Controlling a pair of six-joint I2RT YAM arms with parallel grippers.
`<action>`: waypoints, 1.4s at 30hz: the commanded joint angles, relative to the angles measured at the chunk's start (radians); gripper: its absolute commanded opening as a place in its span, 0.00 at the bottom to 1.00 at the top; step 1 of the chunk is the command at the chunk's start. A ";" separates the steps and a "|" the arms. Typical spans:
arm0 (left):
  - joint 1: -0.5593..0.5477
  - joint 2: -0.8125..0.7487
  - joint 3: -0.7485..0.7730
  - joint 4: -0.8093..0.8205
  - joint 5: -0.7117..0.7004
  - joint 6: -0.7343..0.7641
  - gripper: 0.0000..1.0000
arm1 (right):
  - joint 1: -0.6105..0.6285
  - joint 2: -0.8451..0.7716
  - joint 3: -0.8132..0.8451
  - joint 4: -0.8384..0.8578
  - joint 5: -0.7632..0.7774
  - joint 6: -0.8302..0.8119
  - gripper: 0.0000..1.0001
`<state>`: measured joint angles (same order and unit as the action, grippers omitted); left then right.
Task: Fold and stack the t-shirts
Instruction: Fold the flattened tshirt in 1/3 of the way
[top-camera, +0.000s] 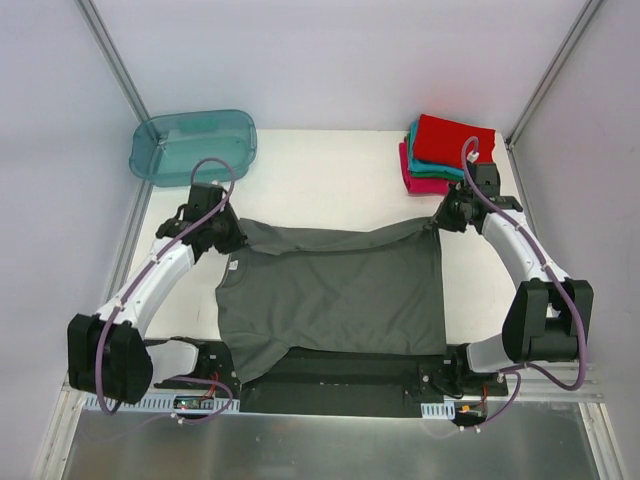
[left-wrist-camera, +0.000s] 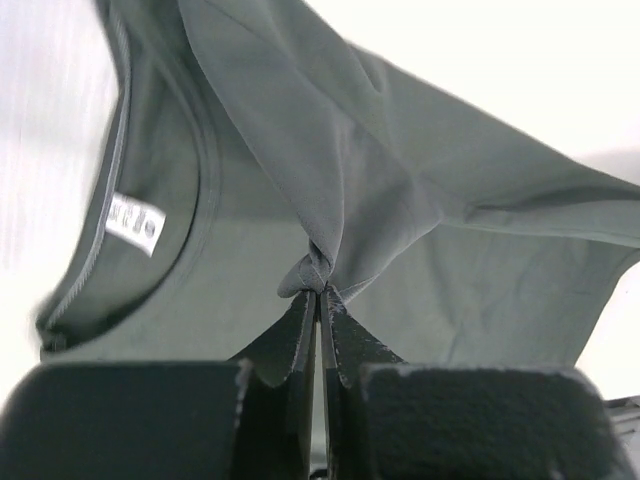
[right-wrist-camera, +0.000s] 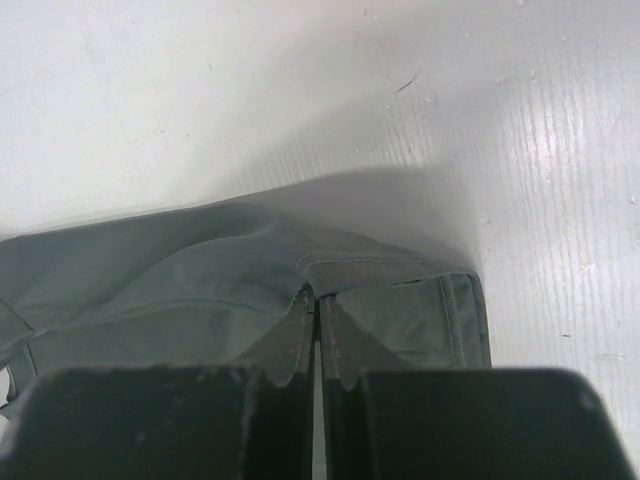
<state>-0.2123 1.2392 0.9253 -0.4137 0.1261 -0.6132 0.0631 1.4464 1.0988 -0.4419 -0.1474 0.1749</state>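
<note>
Closest to my left wrist lens, my left fingers (left-wrist-camera: 305, 305) are pressed together on a twisted pinch of the dark grey t-shirt (left-wrist-camera: 400, 250) near its collar. The white neck label (left-wrist-camera: 135, 222) shows at 9 o'clock from that pinch. My right fingers (right-wrist-camera: 300, 310) are likewise clamped narrow, on a hemmed corner of the same shirt, which casts a shadow behind it.

From above, the shirt lies spread and wrinkled over the middle of the worktop (top-camera: 330, 170). Its far edge is slung between my two grips at 10 and 2 o'clock, and its near edge laps the black base plate (top-camera: 330, 385) at 6 o'clock.

At 1 o'clock sits a folded stack: red t-shirt (top-camera: 455, 140) on top, teal t-shirt (top-camera: 430, 160) beneath, magenta-pink t-shirt (top-camera: 420, 182) lowest. A translucent teal tub (top-camera: 192, 145) rests at 11 o'clock.
</note>
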 joint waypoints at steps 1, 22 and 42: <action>-0.027 -0.115 -0.052 -0.106 -0.052 -0.120 0.00 | -0.019 -0.040 -0.011 -0.020 -0.023 -0.026 0.01; -0.194 -0.302 -0.292 -0.275 -0.157 -0.329 0.13 | -0.034 -0.147 -0.201 -0.064 0.005 -0.015 0.21; -0.184 0.061 0.090 -0.083 -0.163 -0.142 0.99 | 0.046 -0.178 -0.199 0.045 -0.164 -0.068 0.96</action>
<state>-0.4000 1.1069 0.8734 -0.6212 -0.0158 -0.8223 0.0547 1.1610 0.8402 -0.4866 -0.2462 0.1249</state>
